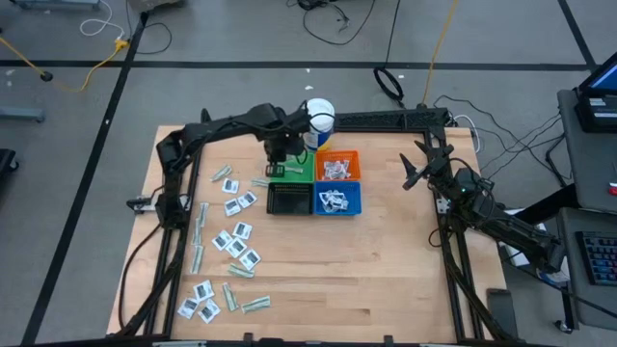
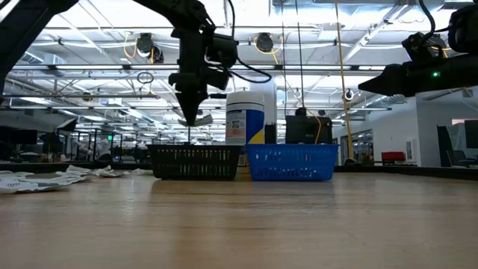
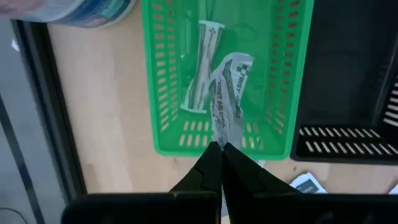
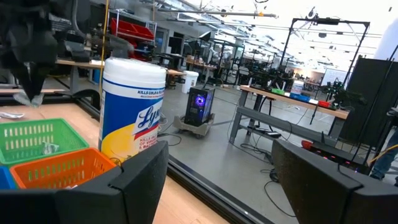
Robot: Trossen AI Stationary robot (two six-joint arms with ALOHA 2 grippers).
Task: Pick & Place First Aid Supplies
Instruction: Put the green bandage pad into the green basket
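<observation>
Pale-green strip (image 3: 229, 99), printed FIRST AID, is pinched at 1 end between the shut fingers of the left gripper (image 3: 221, 148). From the pinch the strip runs forward over the green bin (image 3: 168, 81), its long axis roughly along the bin's length. A 2nd strip (image 3: 202, 65) is seen already lying on the bin floor just beside it. The drop is judged to turn on this: the held strip hangs above the bin's open mouth, so release straight down should suffice.

Right gripper (image 4: 214, 180) is parked well apart at the table's right side, fingers spread and holding nothing; the left arm is plainly the nearer.

Loose packets (image 1: 234, 241) remain scattered on the wooden table (image 1: 386, 270) at the left. Orange bin (image 1: 337, 166) and blue bin (image 1: 337, 200) hold sachets; the black bin (image 1: 288, 200) shows no contents. White tub (image 1: 320, 120) stands behind.

Not determinable: whether the strip's free end touches the bin floor; in the low view the green bin is hidden behind the black one.
</observation>
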